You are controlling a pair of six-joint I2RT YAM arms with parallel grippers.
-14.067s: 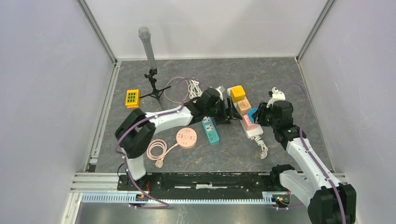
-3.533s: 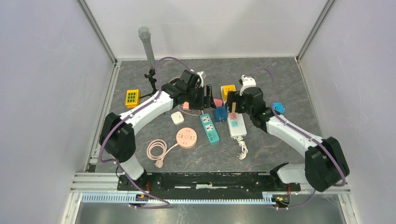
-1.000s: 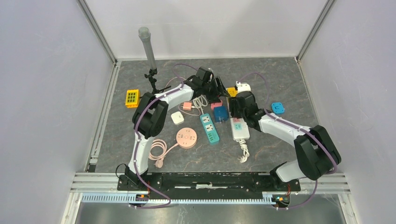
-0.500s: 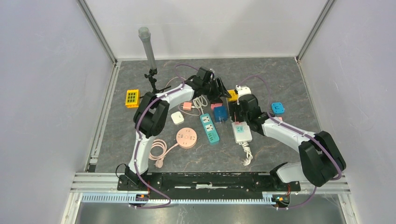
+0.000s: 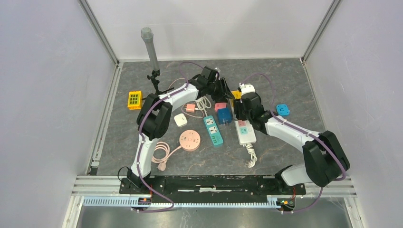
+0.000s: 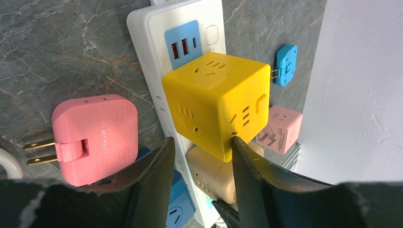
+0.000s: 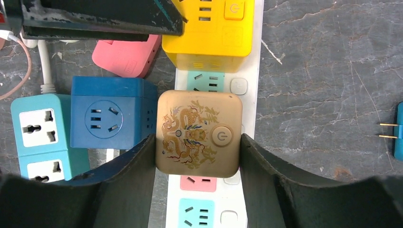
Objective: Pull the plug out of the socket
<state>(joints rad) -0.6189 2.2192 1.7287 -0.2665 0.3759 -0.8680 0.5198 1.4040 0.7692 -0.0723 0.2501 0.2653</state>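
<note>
Blue cube (image 7: 111, 114) crowds gold plug (image 7: 197, 134), seemingly touching.

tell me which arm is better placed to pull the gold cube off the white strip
Right. The right end effector straddles the gold cube, fingers seemingly against both sides. The left end effector is open at the yellow cube instead.

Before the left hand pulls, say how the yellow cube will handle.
Yellow cube: rigid plastic, probably light. Smooth faces may slip in the left hand. The white strip may lift too unless the right hand, on the gold cube, pins it.
</note>
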